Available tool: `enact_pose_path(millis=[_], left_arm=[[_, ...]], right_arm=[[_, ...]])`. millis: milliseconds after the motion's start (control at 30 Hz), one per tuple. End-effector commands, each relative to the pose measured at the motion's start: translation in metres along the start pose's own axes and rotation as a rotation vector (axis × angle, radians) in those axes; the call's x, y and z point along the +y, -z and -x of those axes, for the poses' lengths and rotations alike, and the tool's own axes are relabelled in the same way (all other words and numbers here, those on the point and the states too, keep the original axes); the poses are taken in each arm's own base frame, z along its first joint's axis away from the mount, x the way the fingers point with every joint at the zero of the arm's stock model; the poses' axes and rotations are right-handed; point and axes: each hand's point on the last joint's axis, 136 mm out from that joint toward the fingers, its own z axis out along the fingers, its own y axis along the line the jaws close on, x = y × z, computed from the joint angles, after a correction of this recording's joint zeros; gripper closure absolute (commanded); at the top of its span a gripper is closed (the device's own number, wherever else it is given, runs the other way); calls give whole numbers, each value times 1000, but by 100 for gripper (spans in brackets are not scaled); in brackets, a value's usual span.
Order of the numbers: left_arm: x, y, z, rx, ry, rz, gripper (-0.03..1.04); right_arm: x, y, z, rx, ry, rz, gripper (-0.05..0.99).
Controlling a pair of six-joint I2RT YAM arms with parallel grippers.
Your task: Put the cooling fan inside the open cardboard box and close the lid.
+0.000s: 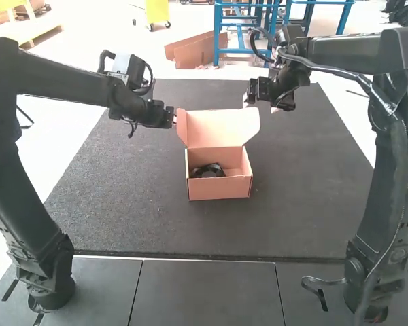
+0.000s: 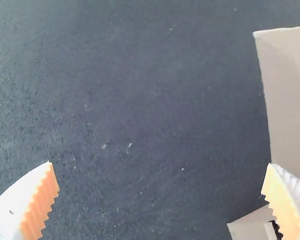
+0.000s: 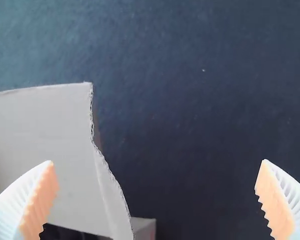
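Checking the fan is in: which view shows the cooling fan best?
The high view: the cooling fan lies in the open cardboard box. Each wrist view gives lid edge and a dark sliver, too little to identify.

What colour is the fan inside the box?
Black. The cooling fan shows best in the high view, inside the cardboard box.

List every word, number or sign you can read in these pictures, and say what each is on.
No text can be read.
On the box: none; its walls and raised lid are plain cardboard.
On the fan: too small and dark to tell whether there is a label.
On the mat: none.
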Motion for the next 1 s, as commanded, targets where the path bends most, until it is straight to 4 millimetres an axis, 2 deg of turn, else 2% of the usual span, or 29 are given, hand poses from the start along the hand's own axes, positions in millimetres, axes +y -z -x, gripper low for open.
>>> enact_pose_path(millis=[0,133,367,667,800,833,967], left_arm=[[-8,17,29,-75,9,-21,5],[-8,24,34,-93,10,-23,5],[-13,25,33,-88,20,-37,5],[-49,28,38,-109,2,-103,5],[-63,28,37,-112,-4,-129,5],[-65,29,37,-111,-6,-132,5],[-64,29,36,-110,-6,-130,5]], right_arm=[[6,8,12,-25,-9,32,4],[9,8,12,-22,-10,42,6],[10,7,10,-16,-8,43,12],[10,8,7,-6,-2,44,18],[13,7,5,1,8,58,33],[14,8,5,4,12,61,33],[17,8,3,9,21,66,46]])
